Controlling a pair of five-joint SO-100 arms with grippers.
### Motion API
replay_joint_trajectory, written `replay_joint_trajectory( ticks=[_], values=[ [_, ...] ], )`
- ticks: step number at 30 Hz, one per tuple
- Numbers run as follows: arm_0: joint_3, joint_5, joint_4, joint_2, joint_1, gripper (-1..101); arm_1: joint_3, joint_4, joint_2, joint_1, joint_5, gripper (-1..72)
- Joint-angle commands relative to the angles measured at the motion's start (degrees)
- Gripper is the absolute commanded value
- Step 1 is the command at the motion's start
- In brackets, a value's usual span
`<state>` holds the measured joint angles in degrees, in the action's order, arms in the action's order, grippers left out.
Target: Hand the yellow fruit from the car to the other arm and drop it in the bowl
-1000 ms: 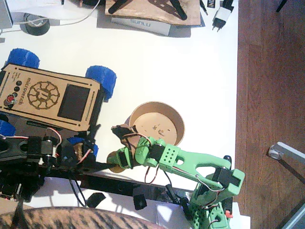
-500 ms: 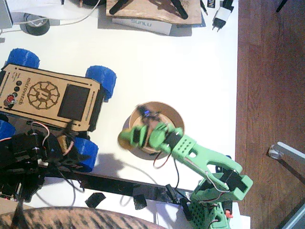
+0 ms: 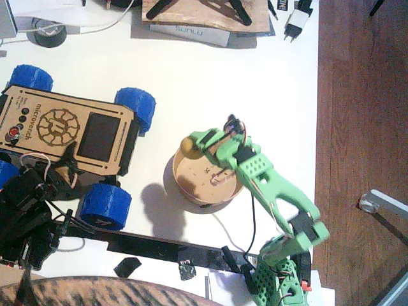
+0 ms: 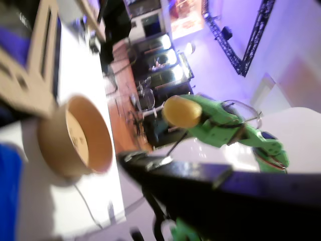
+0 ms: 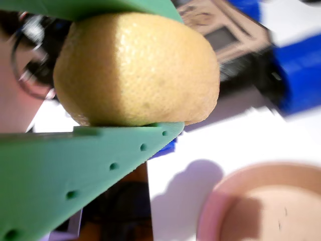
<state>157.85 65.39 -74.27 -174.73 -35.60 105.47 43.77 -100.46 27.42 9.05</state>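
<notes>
The right gripper [image 3: 194,144] clamps the yellow fruit [image 3: 189,145] over the bowl [image 3: 185,191] rim at frame centre, apparently for dropping (left gripper's state unclear).

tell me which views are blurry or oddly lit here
Fixed view: fairly sharp, hard light, the bowl casting a dark shadow to its left. One wrist view: motion-smeared, purple cast, though the yellow fruit stays readable. The other wrist view: fruit sharp up close, the car behind it out of focus.

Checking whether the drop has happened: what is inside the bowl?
The bowl shows only its bare speckled bottom. The green arm covers its right part. The yellow fruit sits in the right gripper, over the rim.
</notes>
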Motion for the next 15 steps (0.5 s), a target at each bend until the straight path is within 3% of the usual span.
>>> replay_joint_trajectory(
  ticks=[1,6,15],
  values=[
    [-0.97,-4.83,-3.25,0.35,6.06,56,-6.59,1.32,3.08,-2.02,-3.52,-0.2],
    [-0.70,-10.02,-8.79,0.00,13.89,55,-10.37,4.04,9.67,-4.31,-7.12,-0.2],
    [6.77,-14.85,-5.80,-2.64,19.25,54,-13.54,6.94,17.23,-8.70,-8.61,-0.2]
  ],
)
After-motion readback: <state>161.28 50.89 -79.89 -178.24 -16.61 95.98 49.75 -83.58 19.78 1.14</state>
